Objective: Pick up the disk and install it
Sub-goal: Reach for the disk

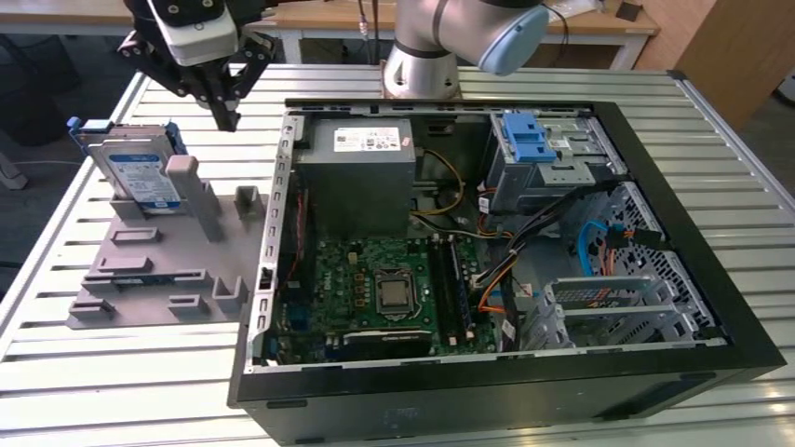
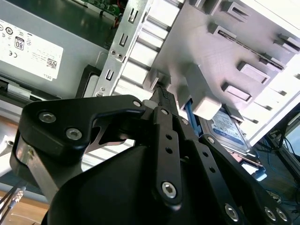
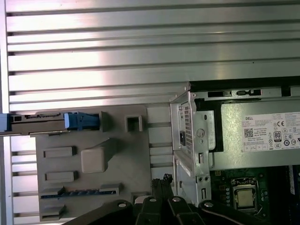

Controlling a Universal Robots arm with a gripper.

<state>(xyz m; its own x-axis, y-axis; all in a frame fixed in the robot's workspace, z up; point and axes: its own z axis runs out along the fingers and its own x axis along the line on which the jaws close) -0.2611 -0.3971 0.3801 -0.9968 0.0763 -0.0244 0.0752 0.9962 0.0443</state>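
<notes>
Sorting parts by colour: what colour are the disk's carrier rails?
Blue, clearest on the disk in the exterior view.

gripper (image 2: 162, 95): black, tips seemingly pressed together, high above the grey fixture plate (image 2: 197, 42) | disk (image 2: 230, 127): blue label, tucked behind a fixture block, partly hidden | power-supply box (image 2: 42, 56): white sticker, well apart

the worktop (image 1: 125, 372) is ribbed metal with a bright sheen. the disk (image 1: 134, 170) is silver metal with a glossy label (image 1: 143, 182) and blue plastic rails (image 3: 82, 121). the holder (image 1: 162, 279) is matt grey plastic. the fingers (image 1: 226, 110) are matt black. the psu (image 1: 360, 186) is dull grey metal, paper-stickered.
</notes>
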